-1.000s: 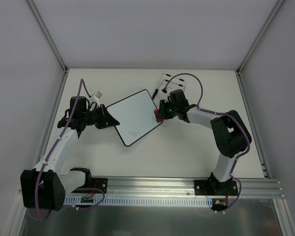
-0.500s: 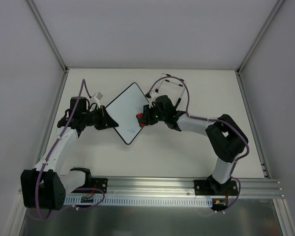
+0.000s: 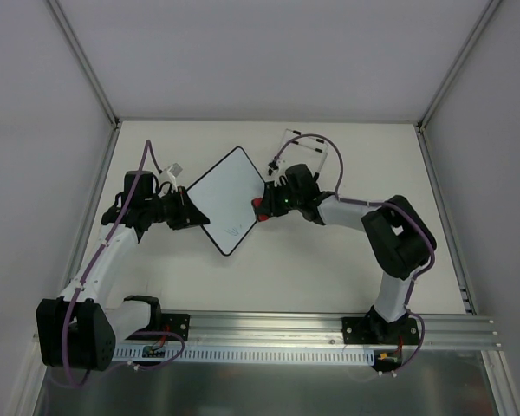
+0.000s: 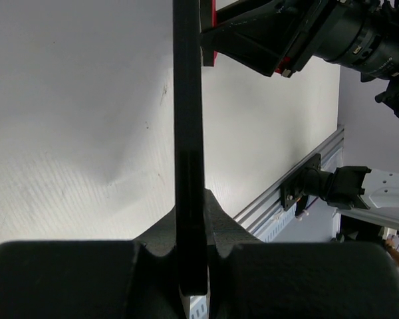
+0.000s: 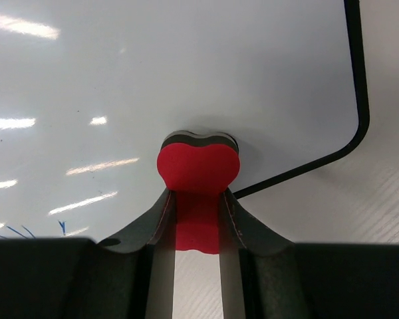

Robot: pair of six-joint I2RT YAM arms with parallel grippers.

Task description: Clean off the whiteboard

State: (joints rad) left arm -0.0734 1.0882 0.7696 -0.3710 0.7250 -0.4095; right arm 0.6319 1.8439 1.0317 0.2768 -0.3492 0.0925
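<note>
On the white bench (image 3: 329, 260), a small rectangular whiteboard (image 3: 225, 195) with rounded corners and a thin black frame is found a little to 9 o'clock of the middle. It is turned like a diamond, with one corner toward 12 o'clock. It does not lie flat, but is held tilted by the left tool.

The left tool (image 3: 195, 215) is placed at the 8 o'clock edge of the whiteboard. In the left wrist view the black edge of the whiteboard (image 4: 187, 133) is seen thin between the fingers of the left tool (image 4: 189, 219), which is closed completely on it.

The right tool (image 3: 262, 208) is placed at the 3 o'clock edge. A small red bone-shaped foam eraser (image 5: 198, 166) is clamped in the right tool (image 5: 197, 219), whose jaws are only narrowly apart, as wide as the eraser itself. Its rounded head is pressed on the white surface of the whiteboard (image 5: 186, 66), just inside the frame, with a rounded corner at 3 o'clock of it.

Some thin blue marker strokes (image 5: 13, 230) are seen near the 6 o'clock corner (image 3: 234, 231).
</note>
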